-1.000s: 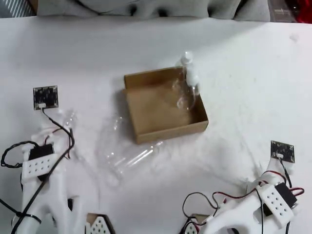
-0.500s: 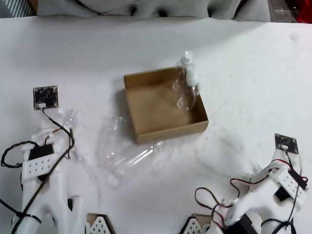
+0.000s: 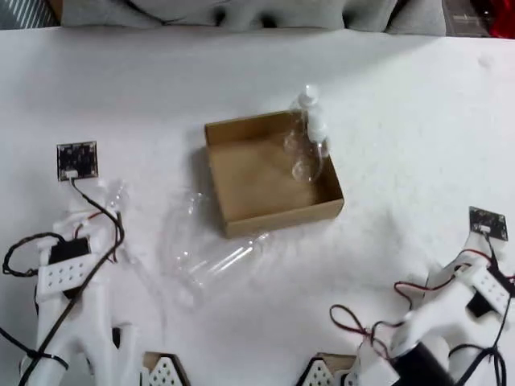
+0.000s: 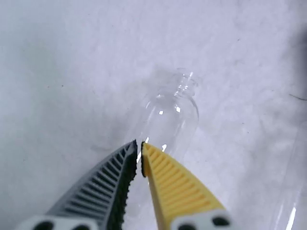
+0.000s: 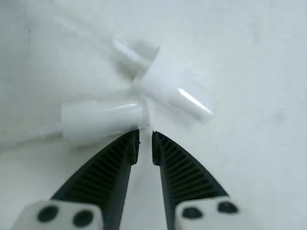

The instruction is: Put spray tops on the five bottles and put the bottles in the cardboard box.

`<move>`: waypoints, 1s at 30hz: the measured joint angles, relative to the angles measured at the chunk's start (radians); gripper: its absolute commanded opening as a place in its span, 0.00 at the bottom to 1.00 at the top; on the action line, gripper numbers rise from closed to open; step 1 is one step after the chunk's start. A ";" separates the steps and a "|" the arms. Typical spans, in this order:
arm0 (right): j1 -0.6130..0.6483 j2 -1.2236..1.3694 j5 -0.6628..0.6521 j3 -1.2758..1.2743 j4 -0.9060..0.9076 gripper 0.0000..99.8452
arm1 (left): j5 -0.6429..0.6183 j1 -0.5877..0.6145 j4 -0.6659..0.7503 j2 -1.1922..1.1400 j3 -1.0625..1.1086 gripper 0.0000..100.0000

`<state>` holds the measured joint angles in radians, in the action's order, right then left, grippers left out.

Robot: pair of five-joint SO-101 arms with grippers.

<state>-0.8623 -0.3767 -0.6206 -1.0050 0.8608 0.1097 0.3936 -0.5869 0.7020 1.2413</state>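
Sitting bottle [image 3: 308, 153] in cardboard box [image 3: 282, 217] far corner.

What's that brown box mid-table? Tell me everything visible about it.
A shallow, square brown cardboard box, open-topped with low walls, sits flat on the white table. Two clear plastic bottles with white spray tops stand in its far right corner; the floor is otherwise bare. Other clear bottles lie just off its near left corner.

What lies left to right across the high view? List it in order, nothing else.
left arm → clear bottles lying on the table → cardboard box → right arm
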 measured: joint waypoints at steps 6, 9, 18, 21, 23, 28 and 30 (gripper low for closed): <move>0.055 0.196 0.072 0.141 -0.020 0.02 | 0.000 -0.002 0.000 0.009 0.005 0.02; 0.078 0.255 0.126 0.199 -0.020 0.02 | 0.000 -0.002 0.000 0.009 0.005 0.02; 0.213 0.275 0.255 0.287 -0.020 0.02 | 0.000 -0.002 0.000 0.009 0.005 0.02; 0.259 0.275 0.296 0.305 -0.020 0.02 | 0.000 -0.002 0.000 0.009 0.005 0.02; 0.293 0.275 0.324 0.311 -0.026 0.02 | 0.000 -0.002 0.000 0.009 0.005 0.02; 0.354 0.275 0.358 0.311 -0.058 0.02 | 0.000 -0.002 0.000 0.009 0.005 0.02; 0.361 0.275 0.359 0.316 -0.058 0.02 | 0.000 -0.002 0.000 0.009 0.005 0.02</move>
<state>-0.5017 -0.1020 -0.2616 -0.6889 0.8025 0.1097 0.3920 -0.5869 0.7112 1.2459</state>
